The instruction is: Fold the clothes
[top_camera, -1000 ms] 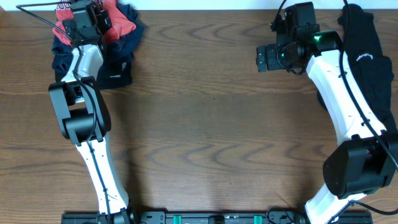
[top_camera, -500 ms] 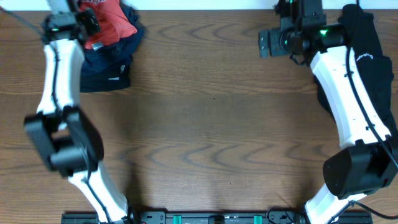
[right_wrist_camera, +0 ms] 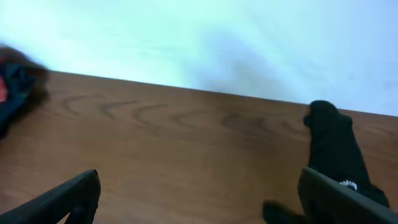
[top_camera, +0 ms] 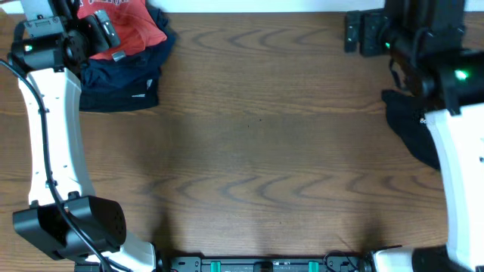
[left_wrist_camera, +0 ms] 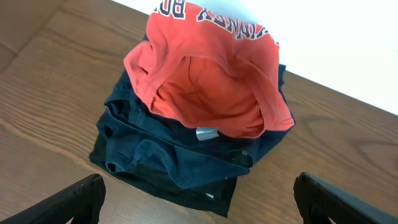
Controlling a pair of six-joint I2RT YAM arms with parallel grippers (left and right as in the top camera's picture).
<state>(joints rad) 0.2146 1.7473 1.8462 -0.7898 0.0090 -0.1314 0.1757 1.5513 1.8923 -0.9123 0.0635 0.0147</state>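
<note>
A crumpled red-orange T-shirt [top_camera: 130,24] with white lettering lies on top of dark navy pieces [top_camera: 121,81] in a pile at the far left corner of the table. The left wrist view shows the shirt [left_wrist_camera: 211,81] and the navy pieces [left_wrist_camera: 155,152] from above. My left gripper [top_camera: 106,34] hovers over the pile's left side, open and empty [left_wrist_camera: 199,205]. A black top with a small white logo [top_camera: 412,125] lies at the right edge, also in the right wrist view [right_wrist_camera: 336,146]. My right gripper [top_camera: 361,34] is raised near the far edge, open and empty [right_wrist_camera: 205,199].
The brown wooden table [top_camera: 257,151] ends at a white wall along its far edge [right_wrist_camera: 205,37]. The right arm [top_camera: 454,98] covers most of the black top from above. The clothes pile shows blurred at the left edge of the right wrist view [right_wrist_camera: 13,87].
The left arm has swung out to the left and risen, its gripper off the pile. The right arm has risen and moved right and back, now hiding more of the black top.
</note>
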